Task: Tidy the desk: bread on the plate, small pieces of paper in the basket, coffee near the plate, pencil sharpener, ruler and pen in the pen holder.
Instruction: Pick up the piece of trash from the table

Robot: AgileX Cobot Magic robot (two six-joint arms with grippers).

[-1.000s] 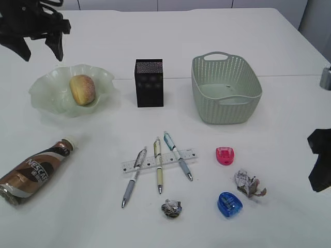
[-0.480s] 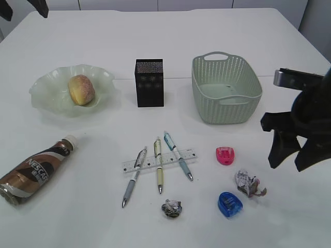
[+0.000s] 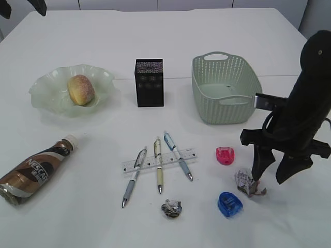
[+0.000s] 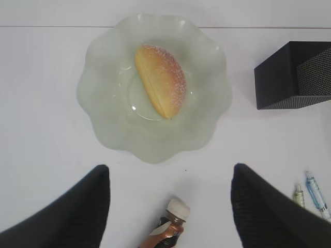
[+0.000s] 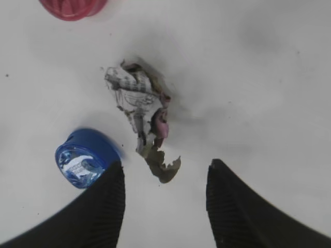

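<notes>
Right claw [image 3: 270, 178] open, empty, above and just short of crumpled printed paper [image 5: 138, 111] beside blue sharpener [image 5: 83, 158]. Left claw [image 4: 168, 204] open wide, empty, above the plate [image 4: 103, 124] holding the bread [image 4: 160, 80]. Coffee bottle [image 3: 33, 171], label reads "NESCAFE", lies on surface [image 3: 93, 217]. Paper print unreadable. Basket [image 3: 225, 90] well apart from the paper.

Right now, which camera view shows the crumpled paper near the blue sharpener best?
The right wrist view: the crumpled paper fills the frame centre, folds and print visible, just ahead of the open right gripper. The exterior view shows it small, partly behind a finger. The left wrist view misses it.
</notes>
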